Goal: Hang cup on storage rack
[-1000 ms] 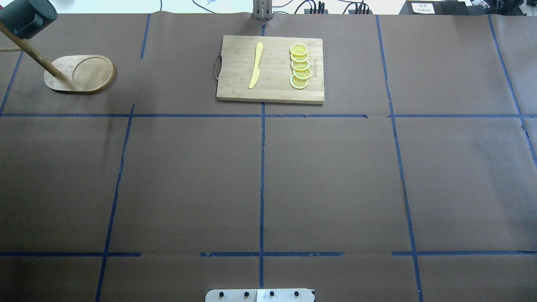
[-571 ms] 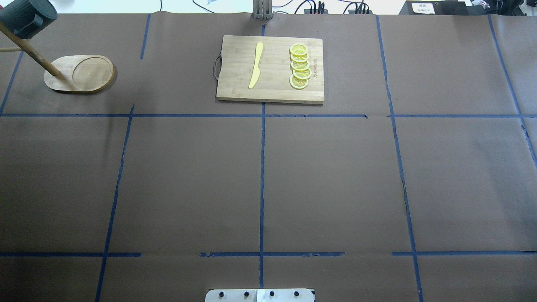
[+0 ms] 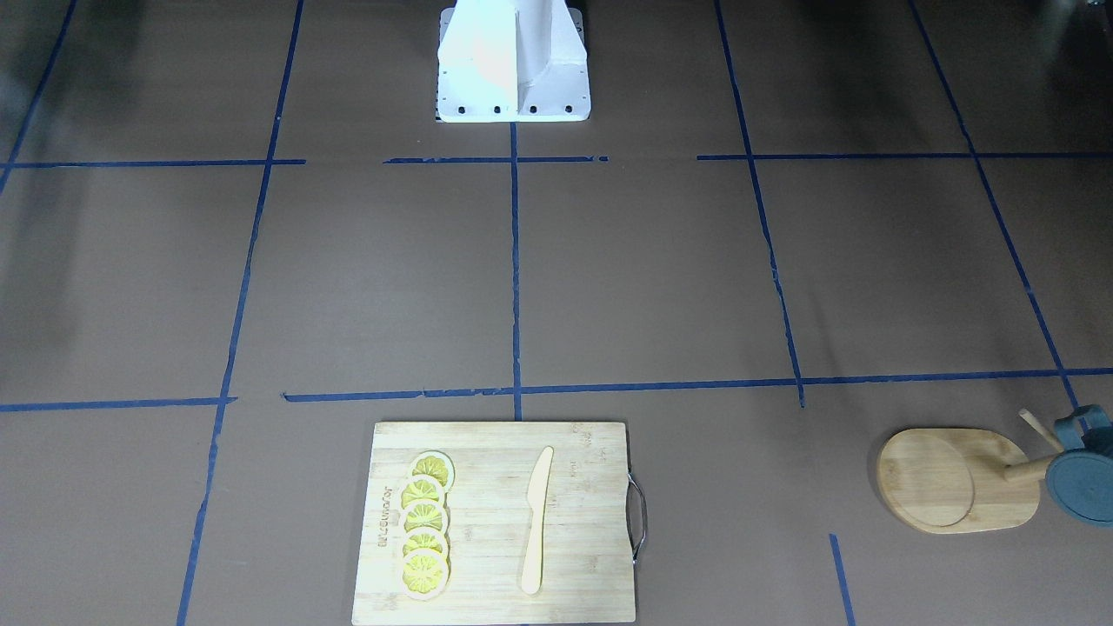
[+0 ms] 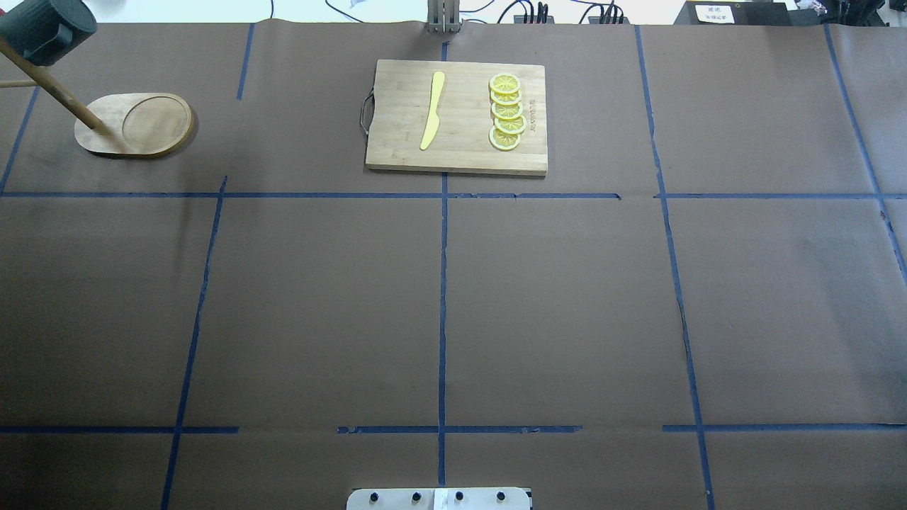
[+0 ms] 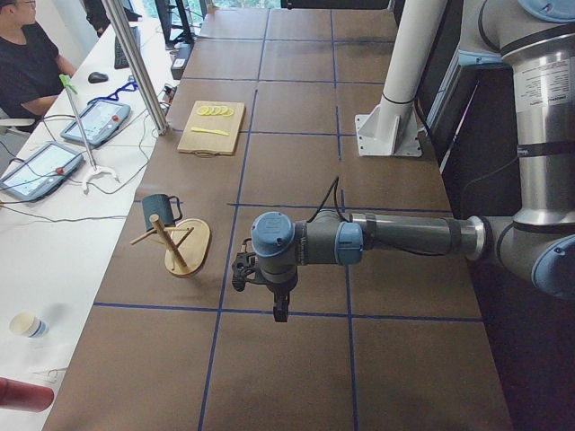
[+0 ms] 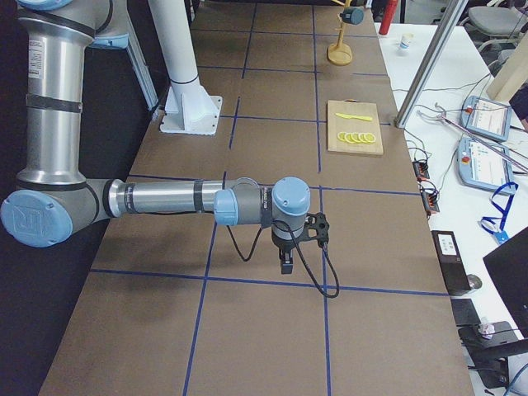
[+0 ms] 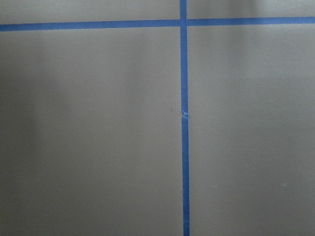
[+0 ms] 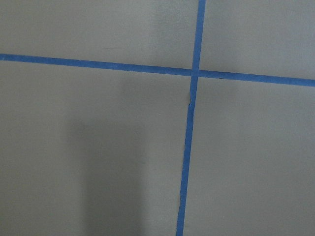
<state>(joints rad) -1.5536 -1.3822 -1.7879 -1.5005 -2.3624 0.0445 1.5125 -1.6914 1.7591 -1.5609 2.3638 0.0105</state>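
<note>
The dark blue-grey cup (image 4: 44, 30) hangs on a peg of the bamboo storage rack (image 4: 134, 126) at the table's far left corner. The cup (image 3: 1081, 474) and the rack (image 3: 956, 478) also show in the front-facing view, and the cup (image 5: 160, 211) and the rack (image 5: 187, 249) in the exterior left view. No gripper touches them. My left gripper (image 5: 241, 272) shows only in the exterior left view, away from the rack. My right gripper (image 6: 284, 250) shows only in the exterior right view. I cannot tell whether either is open or shut. Both wrist views show only taped paper.
A bamboo cutting board (image 4: 457, 117) with a yellow knife (image 4: 433, 110) and several lemon slices (image 4: 506, 112) lies at the far middle. Blue tape lines cross the brown paper. The robot's white base (image 3: 513, 61) stands at the near edge. A person (image 5: 31, 63) sits beyond the table.
</note>
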